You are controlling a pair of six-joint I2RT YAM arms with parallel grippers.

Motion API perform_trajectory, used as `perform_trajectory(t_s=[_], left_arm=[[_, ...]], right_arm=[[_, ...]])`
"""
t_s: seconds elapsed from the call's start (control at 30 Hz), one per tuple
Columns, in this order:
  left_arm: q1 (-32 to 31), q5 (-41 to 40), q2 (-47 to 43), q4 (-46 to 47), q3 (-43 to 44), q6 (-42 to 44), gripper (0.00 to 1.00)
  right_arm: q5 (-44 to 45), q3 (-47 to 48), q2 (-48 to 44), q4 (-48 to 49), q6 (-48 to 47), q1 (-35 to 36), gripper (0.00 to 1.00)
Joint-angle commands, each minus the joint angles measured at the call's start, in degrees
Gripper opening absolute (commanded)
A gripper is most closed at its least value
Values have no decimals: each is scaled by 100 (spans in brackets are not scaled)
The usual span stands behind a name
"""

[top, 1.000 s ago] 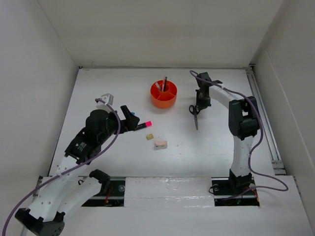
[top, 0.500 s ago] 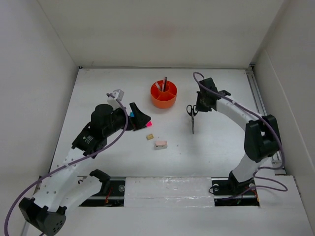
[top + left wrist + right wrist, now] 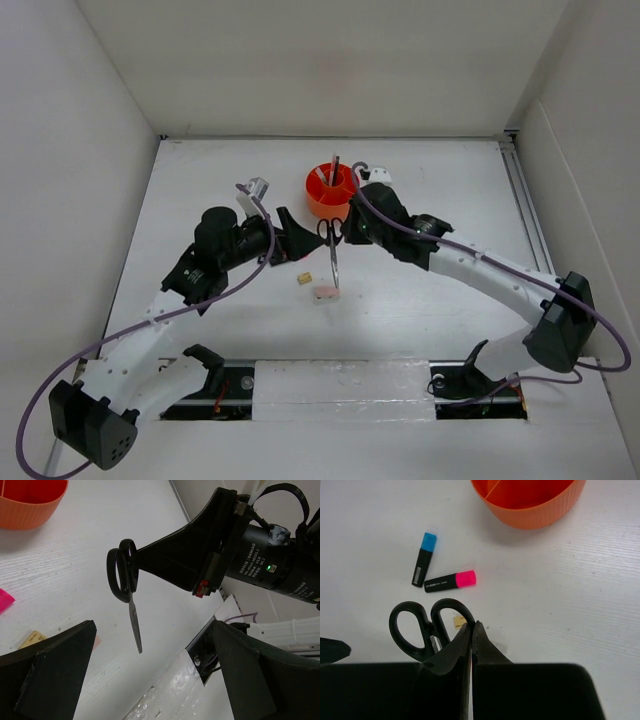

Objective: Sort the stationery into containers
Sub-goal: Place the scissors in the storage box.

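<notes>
White "DAMIAO" lettering stands on the right arm's black motor (image 3: 270, 562).

1. We see the scissors (image 3: 129, 599) with smooth, slightly glossy black plastic handles and a dull grey metal blade.
2. We find the organiser (image 3: 535, 511) to be orange plastic, its outer wall finely ribbed and matt.
3. We see the table (image 3: 580, 590) as white, finely grooved and faintly shiny.
4. We note satin black plastic bodies on the blue-capped highlighter (image 3: 424, 560) and the pink-capped highlighter (image 3: 449, 581).
</notes>
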Motion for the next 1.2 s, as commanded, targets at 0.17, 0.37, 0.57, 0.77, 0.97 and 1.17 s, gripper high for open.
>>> perform_trajectory(t_s=[0.17,0.37,0.57,0.77,0.97,1.17], left_arm=[[-25,-66,-255,321,-221,119,100],[-25,-260,-422,269,-327,119,93],[-25,-313,-527,269,-327,119,68],[-25,-260,-581,330,-432,119,52],[-25,-154,-581,383,-484,119,41],[-25,-102,-528,445,-432,119,7]], right_arm=[[72,674,58,300,222,641,0],[-403,743,-144,617,153,764,0],[-456,744,-249,608,99,826,0],[-772,691,-390,739,99,879,0],[-896,691,-443,801,99,1002,0],[-896,753,-443,801,46,1063,0]])
